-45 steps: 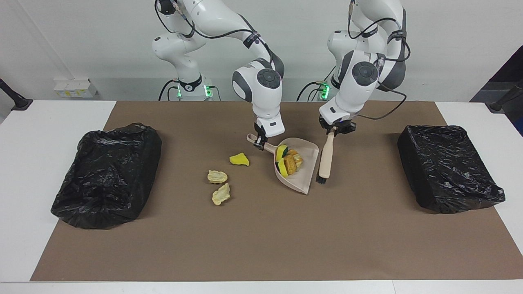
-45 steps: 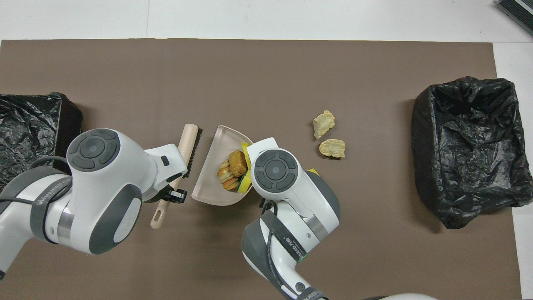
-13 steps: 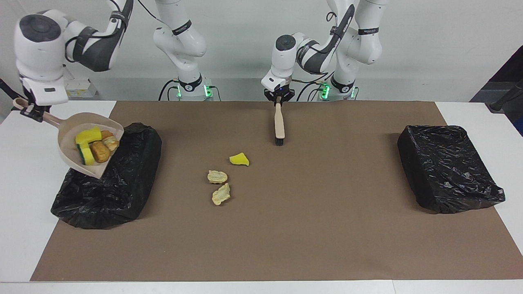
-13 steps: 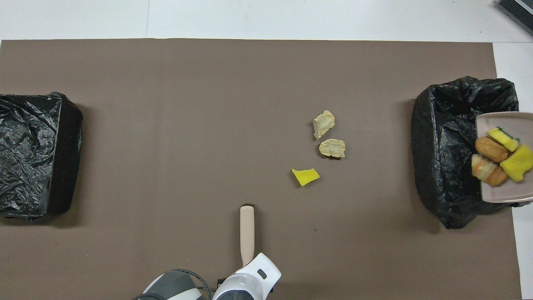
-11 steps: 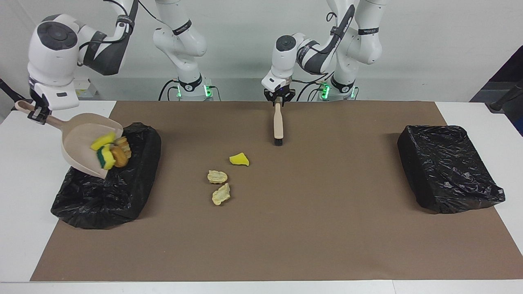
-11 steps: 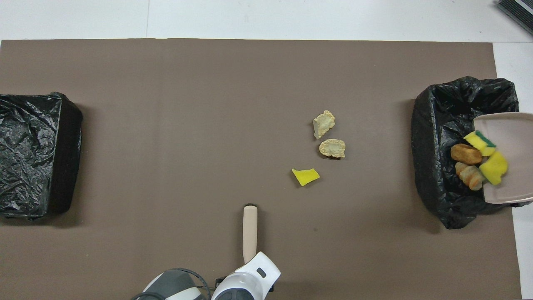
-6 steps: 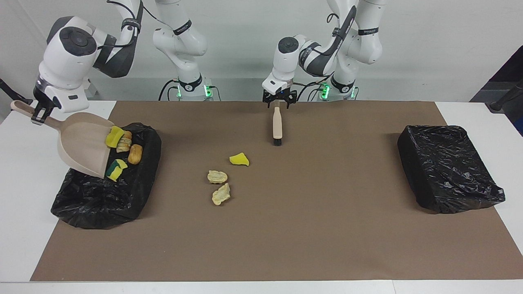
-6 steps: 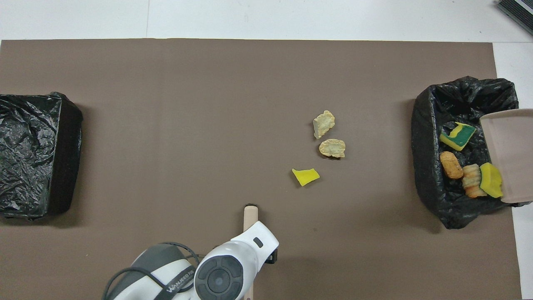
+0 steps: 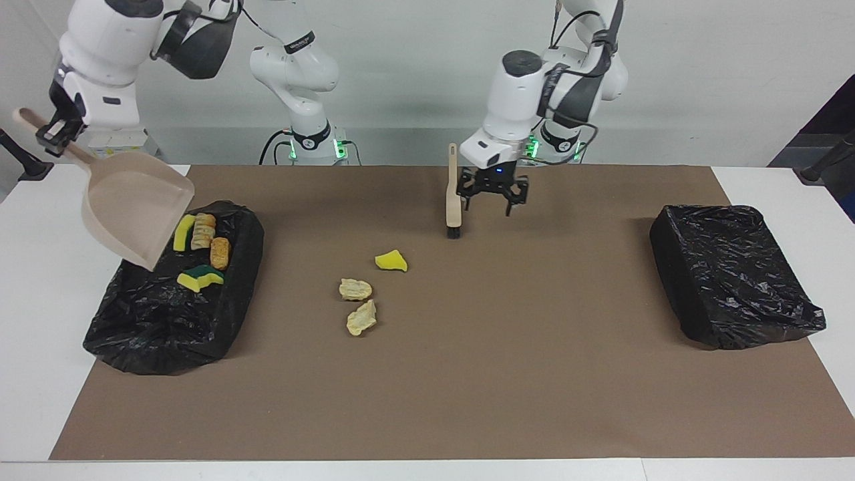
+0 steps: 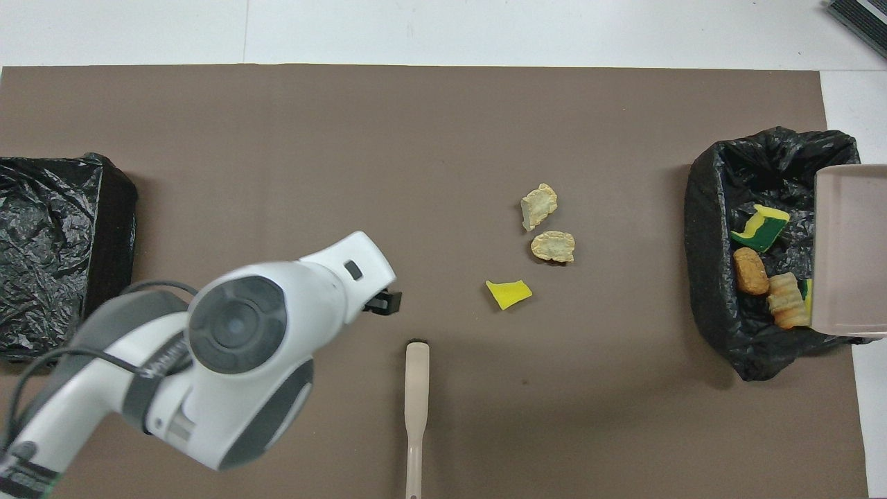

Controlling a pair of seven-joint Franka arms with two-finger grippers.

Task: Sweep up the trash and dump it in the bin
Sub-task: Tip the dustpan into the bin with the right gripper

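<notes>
My right gripper (image 9: pixel 52 131) is shut on the handle of the beige dustpan (image 9: pixel 130 210), which hangs tilted, mouth down, over the black-lined bin (image 9: pixel 133 334) at the right arm's end. Several pieces of trash lie in that bin (image 10: pixel 714 208): a green-topped sponge (image 10: pixel 759 229), bread chunks (image 10: pixel 750 272) and a yellow bit (image 9: pixel 184 232). On the mat stay a yellow sponge bit (image 9: pixel 391 260) and two tan chunks (image 9: pixel 355 288) (image 9: pixel 361 318). The beige brush (image 9: pixel 453 200) rests bristles-down on the mat, free. My left gripper (image 9: pixel 493 199) hangs open and empty beside it.
A second black-lined bin (image 9: pixel 731 274) stands at the left arm's end of the brown mat (image 9: pixel 467 374). In the overhead view the left arm's wrist (image 10: pixel 235 346) covers part of the mat beside the brush (image 10: pixel 416 388).
The dustpan tipped further and its trash slid into the bin. My left gripper opened, let go of the brush and moved off toward the left arm's end.
</notes>
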